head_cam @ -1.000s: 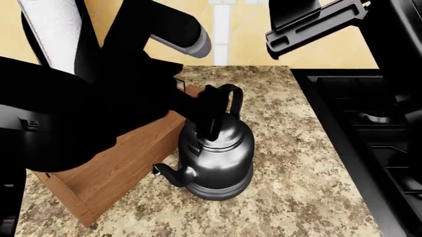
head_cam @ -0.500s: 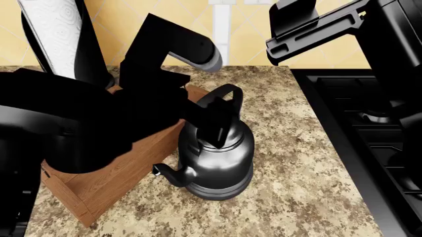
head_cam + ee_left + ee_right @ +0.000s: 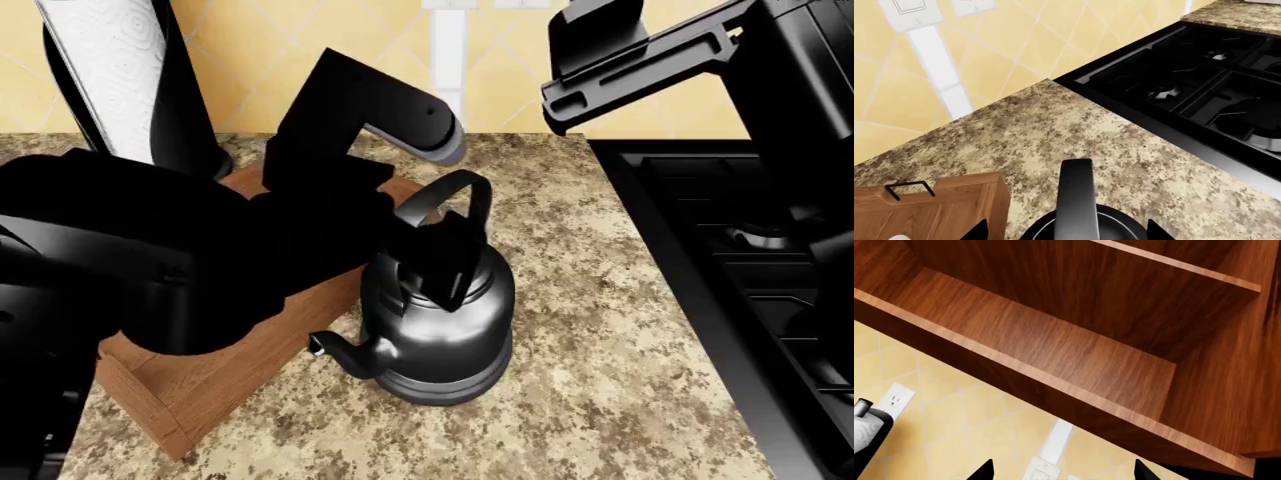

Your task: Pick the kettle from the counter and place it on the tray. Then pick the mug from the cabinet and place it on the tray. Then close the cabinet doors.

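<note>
The glossy black kettle [image 3: 441, 320] stands upright on the speckled counter [image 3: 601, 340], right beside the wooden tray [image 3: 247, 345]. My left gripper [image 3: 449, 255] is open over the kettle's lid, one finger on each side of the arched handle [image 3: 1076, 195] without pinching it. In the left wrist view, the left gripper [image 3: 1067, 232] shows the tray [image 3: 941, 215] with its wire handle next to the kettle. My right gripper [image 3: 587, 70] is raised high and open, empty in the right wrist view [image 3: 1062, 471], below the wooden cabinet [image 3: 1054, 340]. The mug is out of view.
A black gas stovetop [image 3: 747, 270] borders the counter on the right. A paper-towel roll in a black holder [image 3: 120, 70] stands at the back left. The yellow tiled wall [image 3: 1021, 45] rises behind the counter. My left arm covers most of the tray.
My left arm's upper links have come down and swung right, and the gripper has tilted around the kettle handle. The kettle has stayed in place. The right arm has barely shifted.
</note>
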### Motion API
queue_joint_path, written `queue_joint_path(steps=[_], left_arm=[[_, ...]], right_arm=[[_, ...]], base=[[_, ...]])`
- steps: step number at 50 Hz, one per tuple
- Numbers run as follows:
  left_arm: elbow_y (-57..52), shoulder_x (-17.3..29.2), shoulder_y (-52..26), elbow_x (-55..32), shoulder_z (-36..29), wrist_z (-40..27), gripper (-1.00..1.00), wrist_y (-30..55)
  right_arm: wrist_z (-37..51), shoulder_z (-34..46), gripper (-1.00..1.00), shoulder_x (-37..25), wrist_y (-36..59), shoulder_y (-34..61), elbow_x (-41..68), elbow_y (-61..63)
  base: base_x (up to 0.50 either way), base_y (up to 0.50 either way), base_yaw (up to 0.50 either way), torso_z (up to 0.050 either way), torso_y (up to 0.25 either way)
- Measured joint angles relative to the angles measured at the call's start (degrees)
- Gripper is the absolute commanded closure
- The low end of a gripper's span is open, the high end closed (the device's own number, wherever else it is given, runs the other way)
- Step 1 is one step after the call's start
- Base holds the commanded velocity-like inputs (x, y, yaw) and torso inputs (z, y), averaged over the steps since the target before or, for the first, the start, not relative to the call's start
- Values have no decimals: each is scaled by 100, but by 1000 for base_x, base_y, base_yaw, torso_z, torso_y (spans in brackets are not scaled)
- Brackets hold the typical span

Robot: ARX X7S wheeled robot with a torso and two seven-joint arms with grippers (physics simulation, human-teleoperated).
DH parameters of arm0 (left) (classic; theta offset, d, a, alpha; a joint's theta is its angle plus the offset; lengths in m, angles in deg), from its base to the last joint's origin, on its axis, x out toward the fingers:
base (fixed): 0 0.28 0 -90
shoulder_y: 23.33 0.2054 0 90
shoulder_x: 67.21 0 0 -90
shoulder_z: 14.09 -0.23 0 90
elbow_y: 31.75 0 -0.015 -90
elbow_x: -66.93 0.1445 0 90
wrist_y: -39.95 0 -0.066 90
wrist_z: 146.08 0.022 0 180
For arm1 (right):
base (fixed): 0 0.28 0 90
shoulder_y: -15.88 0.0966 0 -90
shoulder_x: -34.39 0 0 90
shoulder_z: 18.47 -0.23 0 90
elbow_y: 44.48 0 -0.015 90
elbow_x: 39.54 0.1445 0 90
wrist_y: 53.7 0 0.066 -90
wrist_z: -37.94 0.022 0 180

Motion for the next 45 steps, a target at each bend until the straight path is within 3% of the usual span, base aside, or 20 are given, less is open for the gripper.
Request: queue_joint_path(steps=[39,40,45], left_arm=[[43,-19,244,484,-396,339,-100,-110],[47,-19,248,496,-406,349,100,-113],[52,-19,268,565,-448,394,100,-131]], right_arm=[[17,-16,-100,-185,-279,-288,-57,40],[14,-14,-100,-190,-289,-298,-64,39],[5,-12,-100,-214,-336,-341,-90,35]], base=[[0,0,0,0,0],[0,0,0,0,0],[0,0,0,0,0]])
